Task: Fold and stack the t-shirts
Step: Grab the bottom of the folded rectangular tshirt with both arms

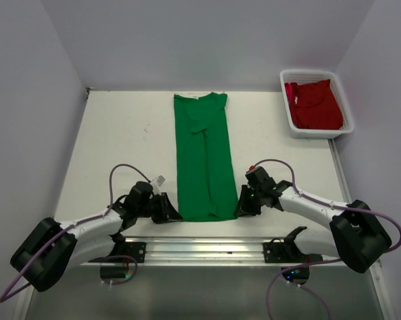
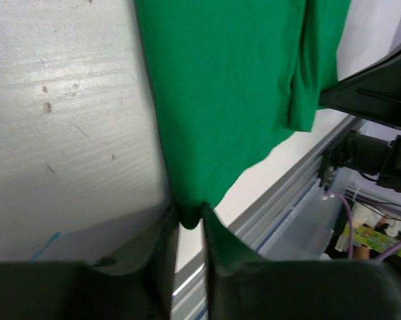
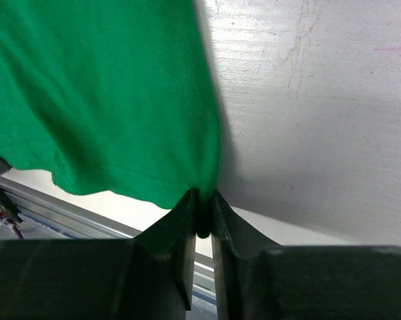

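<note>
A green t-shirt [image 1: 203, 160], folded lengthwise into a long narrow strip, lies flat down the middle of a white table [image 1: 120, 147], collar at the far end and hem nearest the arms. The left gripper [image 1: 172, 212] is nearly closed, pinching the hem's near left corner between its fingers. The right gripper [image 1: 243, 207] is likewise nearly closed, pinching the near right corner. A red t-shirt [image 1: 315, 103] sits crumpled in a white mesh basket [image 1: 318, 132] at the far right. A small white tag [image 1: 159, 179] on the left arm is too small to read.
</note>
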Motion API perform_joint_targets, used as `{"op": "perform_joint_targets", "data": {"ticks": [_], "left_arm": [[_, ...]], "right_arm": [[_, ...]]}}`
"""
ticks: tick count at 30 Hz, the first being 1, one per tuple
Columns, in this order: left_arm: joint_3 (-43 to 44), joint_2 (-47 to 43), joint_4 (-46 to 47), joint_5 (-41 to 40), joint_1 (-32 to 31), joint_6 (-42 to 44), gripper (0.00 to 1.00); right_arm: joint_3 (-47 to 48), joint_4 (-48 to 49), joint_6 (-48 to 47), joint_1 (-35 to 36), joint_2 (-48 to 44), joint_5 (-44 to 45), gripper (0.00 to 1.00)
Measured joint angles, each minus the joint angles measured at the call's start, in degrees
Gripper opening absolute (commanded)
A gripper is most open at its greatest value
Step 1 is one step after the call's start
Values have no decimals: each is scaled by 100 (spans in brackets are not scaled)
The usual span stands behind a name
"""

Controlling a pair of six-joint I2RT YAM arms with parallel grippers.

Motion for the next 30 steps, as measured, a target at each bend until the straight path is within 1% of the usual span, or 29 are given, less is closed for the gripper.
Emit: {"op": "perform_joint_targets", "data": {"ticks": [1,2,3,4,5,8,11,13,15,18,20,22,26,30], "left_arm": [[0,116,96,-2,-15,-22,14],[-2,214,160,-28,-42,-28,10],[-4,295,227,-35,-61,-42,2],[-4,343,297,-33,-76,-46,0],[-4,361,334,-37,-101,-59,0],[-4,348,376,-94,-162,-66,0],[-4,120,188,-219,-195,-59,0],[0,-166,-131,-376,-212,-28,0],[72,-535,-640,-605,-219,50,0],[389,-977,-1283,-990,-225,225,0],[667,-1049,-1497,-1217,-225,367,0],[905,-938,-1587,-1373,-225,503,0],[1298,-378,-1615,-1569,-225,763,0],[1696,50,-1720,-1864,-219,1143,0]], "right_arm": [[-4,-4,0,0,-2,7,11],[-4,-7,-9,0,0,7,10],[-9,-9,-9,0,-2,9,5],[-11,-9,-4,0,0,9,2],[-11,-11,-7,0,-2,9,0],[-11,-15,-7,0,-15,9,0],[-11,-48,-17,0,-83,9,0],[-9,-94,-50,0,-164,11,0],[24,-184,-96,0,-249,35,0],[227,-424,-232,2,-337,149,0],[474,-588,-363,2,-323,262,0],[776,-706,-503,0,-256,343,0],[1340,-737,-743,-11,133,442,0],[1690,-817,-964,-90,424,570,0]]}}
